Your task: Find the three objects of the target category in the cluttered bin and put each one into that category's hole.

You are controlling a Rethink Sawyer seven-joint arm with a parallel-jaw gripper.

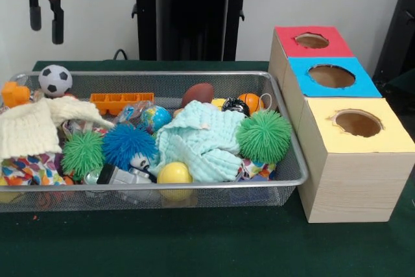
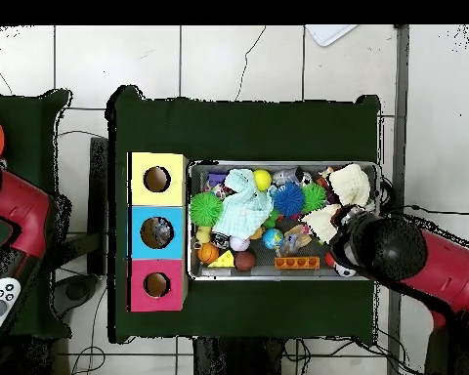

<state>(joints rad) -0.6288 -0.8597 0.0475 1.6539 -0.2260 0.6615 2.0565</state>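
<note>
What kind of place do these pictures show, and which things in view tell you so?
Probably a robotics lab set up for sorting trials: a red robot arm over a green-covered table, a wire bin of jumbled toys, and wooden boxes with coloured, holed tops.

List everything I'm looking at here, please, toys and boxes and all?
Wire bin: one, silver, on the green table.
Spiky balls: three; green at the bin's box end, blue and green toward the other end.
Mint cloth: one, mid-bin.
Cream cloth: one, far from the boxes.
Soccer ball: one, black and white, back corner.
Yellow ball: one, front rim.
Globe ball: one, blue-green, middle.
Football: one, brown, back.
Orange brick: one, back.
Boxes with holes: three, red, blue, yellow, beside the bin.
Hand: one, black fingers apart, above the bin's cream-cloth end.
</note>
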